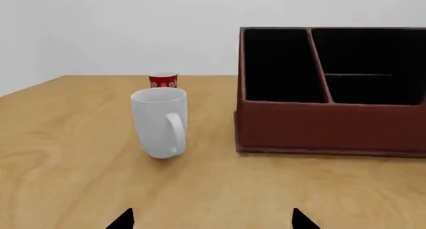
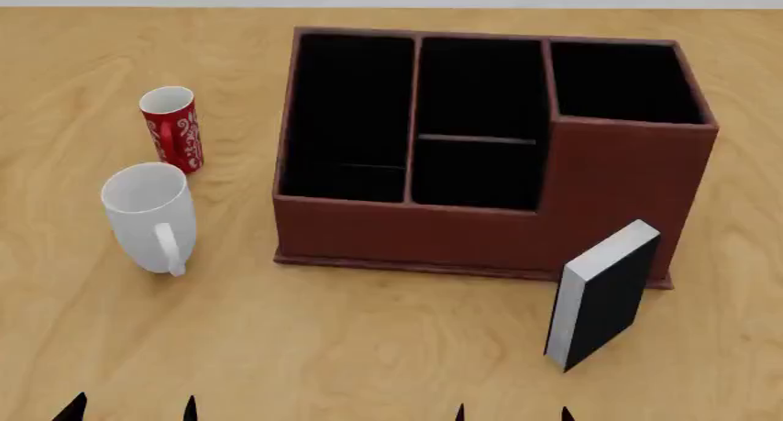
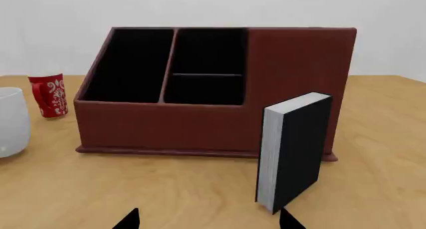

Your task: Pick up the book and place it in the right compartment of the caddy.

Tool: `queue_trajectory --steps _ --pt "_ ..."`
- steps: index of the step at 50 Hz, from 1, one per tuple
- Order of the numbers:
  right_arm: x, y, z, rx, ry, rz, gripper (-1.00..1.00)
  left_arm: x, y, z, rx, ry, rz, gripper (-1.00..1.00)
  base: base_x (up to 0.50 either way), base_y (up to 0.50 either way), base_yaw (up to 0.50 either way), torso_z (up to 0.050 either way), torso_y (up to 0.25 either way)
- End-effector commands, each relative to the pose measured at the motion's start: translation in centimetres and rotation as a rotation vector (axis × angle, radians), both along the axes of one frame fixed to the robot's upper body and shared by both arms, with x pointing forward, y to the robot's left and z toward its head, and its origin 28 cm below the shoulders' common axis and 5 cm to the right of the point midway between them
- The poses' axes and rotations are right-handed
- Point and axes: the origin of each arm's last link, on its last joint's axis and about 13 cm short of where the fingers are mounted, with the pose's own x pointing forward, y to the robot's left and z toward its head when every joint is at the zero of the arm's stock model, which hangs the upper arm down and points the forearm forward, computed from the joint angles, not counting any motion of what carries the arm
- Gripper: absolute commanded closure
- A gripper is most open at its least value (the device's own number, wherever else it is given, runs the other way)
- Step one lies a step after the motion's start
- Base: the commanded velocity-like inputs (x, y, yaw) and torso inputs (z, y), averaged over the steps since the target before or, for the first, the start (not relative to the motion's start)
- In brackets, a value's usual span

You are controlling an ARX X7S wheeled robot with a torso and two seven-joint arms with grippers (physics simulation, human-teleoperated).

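The black book (image 2: 606,294) stands upright on the table just in front of the caddy's right front corner, grey page edges facing me; it also shows in the right wrist view (image 3: 294,150). The reddish-brown caddy (image 2: 404,233) sits mid-table; it also shows in the right wrist view (image 3: 166,126) and the left wrist view (image 1: 326,129). Its right compartment (image 2: 626,82) is black-lined behind the taller front wall. My right gripper (image 2: 512,414) is open and empty, short of the book, (image 3: 208,220). My left gripper (image 2: 132,410) is open and empty near the front edge, (image 1: 213,220).
A white mug (image 2: 149,216) stands left of the caddy, with a red patterned cup (image 2: 171,127) behind it. Both show in the left wrist view, mug (image 1: 159,121) and cup (image 1: 163,80). The wooden table (image 2: 343,348) spreads in front.
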Motion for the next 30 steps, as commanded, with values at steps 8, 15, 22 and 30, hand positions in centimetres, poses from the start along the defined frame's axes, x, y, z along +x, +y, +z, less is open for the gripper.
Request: queue_trajectory --steps 8,15,22,30 --pt "0.2 0.1 0.0 0.007 0.002 -0.001 -1.00 0.0 -0.1 -0.1 0.019 0.005 -0.007 -1.00 0.00 0.00 0.00 0.000 0.000" --pt "0.1 0.1 0.2 0.003 0.002 0.002 -1.00 0.0 -0.1 -0.1 0.020 0.003 -0.005 -1.00 0.00 0.00 0.00 0.000 0.000" --pt "0.1 -0.3 0.9 0.007 -0.003 -0.012 -1.00 0.0 -0.1 -0.2 -0.018 0.016 -0.003 -1.00 0.00 0.00 0.00 0.000 0.000" --pt "0.6 -0.8 4.0 0.004 -0.060 -0.027 -1.00 0.0 0.1 0.6 -0.039 -0.063 0.002 -1.00 0.00 0.00 0.00 0.000 0.000"
